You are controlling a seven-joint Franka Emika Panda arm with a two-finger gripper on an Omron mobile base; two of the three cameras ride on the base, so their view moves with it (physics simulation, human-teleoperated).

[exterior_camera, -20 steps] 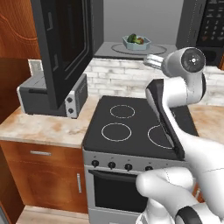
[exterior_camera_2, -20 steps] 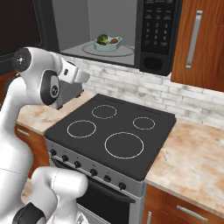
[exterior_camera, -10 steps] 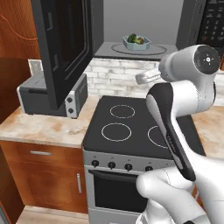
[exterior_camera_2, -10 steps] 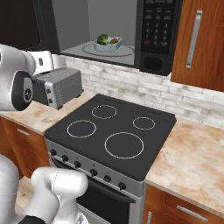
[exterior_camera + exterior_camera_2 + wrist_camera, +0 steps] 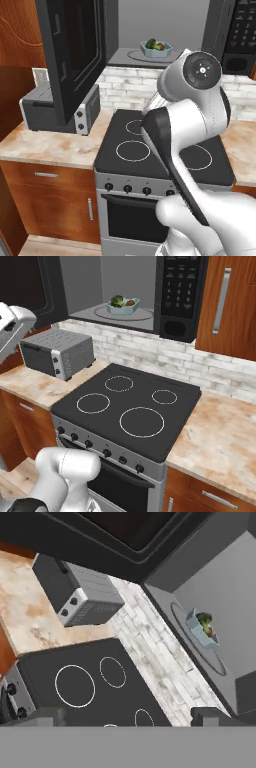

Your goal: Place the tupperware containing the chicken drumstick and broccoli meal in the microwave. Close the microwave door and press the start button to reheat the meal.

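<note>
Tupperware (image 5: 123, 306) sits inside the microwave (image 5: 182, 296) on the round turntable plate (image 5: 145, 314), at about 12 o'clock from the stovetop (image 5: 127, 408) in my right base view. I can see the broccoli (image 5: 117, 300) at the tub's left and the chicken drumstick (image 5: 131, 303) at its right (both small from here). Microwave door (image 5: 75, 52) hangs wide open toward 9 o'clock in the left base view, above the grey toaster oven (image 5: 55, 107) on the counter (image 5: 50, 145). My hand (image 5: 125, 718) has its fingers spread fully apart with nothing between them; in its own camera the tub lies toward 3 o'clock, well apart from the fingertips (image 5: 212, 716).
</note>
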